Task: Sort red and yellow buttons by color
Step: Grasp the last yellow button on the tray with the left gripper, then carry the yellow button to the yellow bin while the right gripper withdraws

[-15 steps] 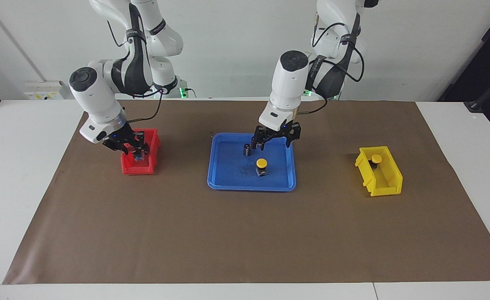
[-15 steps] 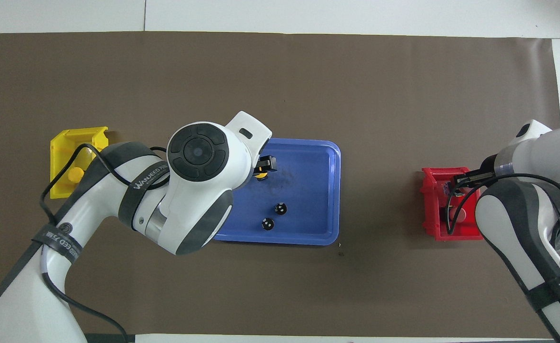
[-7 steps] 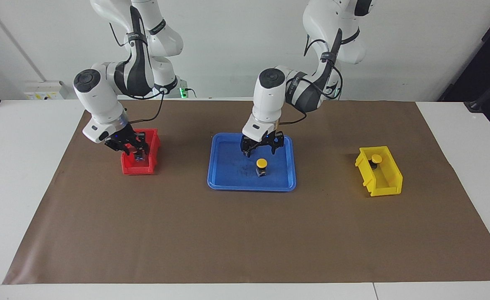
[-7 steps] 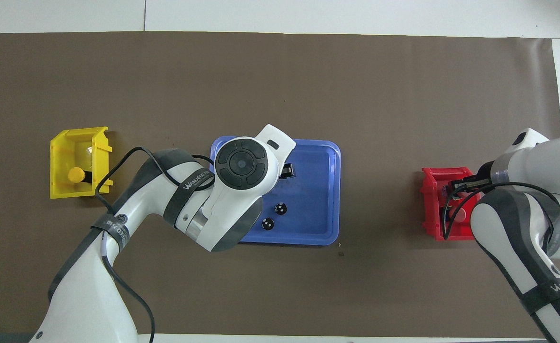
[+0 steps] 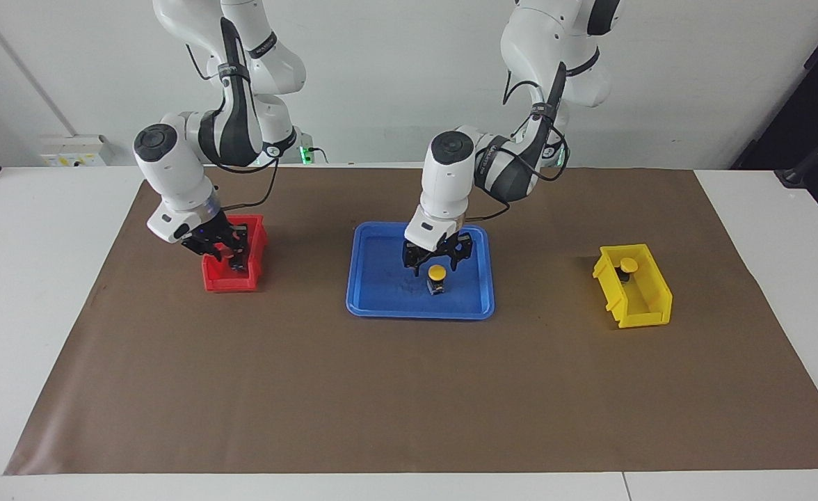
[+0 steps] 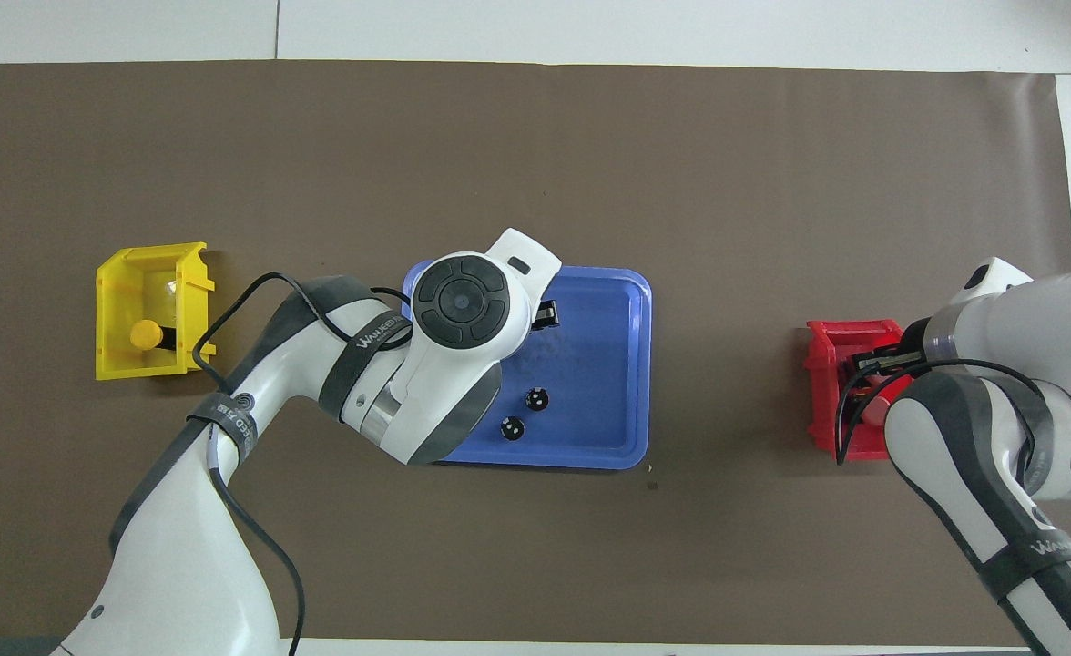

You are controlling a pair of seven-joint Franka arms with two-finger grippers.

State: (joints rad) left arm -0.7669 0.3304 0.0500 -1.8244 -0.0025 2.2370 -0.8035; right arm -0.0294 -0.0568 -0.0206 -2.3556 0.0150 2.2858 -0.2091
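A yellow button (image 5: 437,272) stands upright in the blue tray (image 5: 381,306). My left gripper (image 5: 435,263) is open and low over it, with a finger on each side of the cap. In the overhead view my left hand hides that button. The second yellow button (image 5: 628,264) lies in the yellow bin (image 5: 642,316); it also shows in the overhead view (image 6: 144,334). My right gripper (image 5: 231,257) reaches down into the red bin (image 5: 228,284). The gripper and the bin's walls partly hide the red buttons.
Two dark cylinders without caps (image 6: 536,397) (image 6: 512,427) stand in the blue tray (image 6: 631,364), nearer to the robots than the yellow button. The brown mat (image 5: 409,403) covers the table between the bins and the tray.
My left gripper has come down around the yellow button in the tray. My right gripper has stayed in the red bin and shifted slightly.
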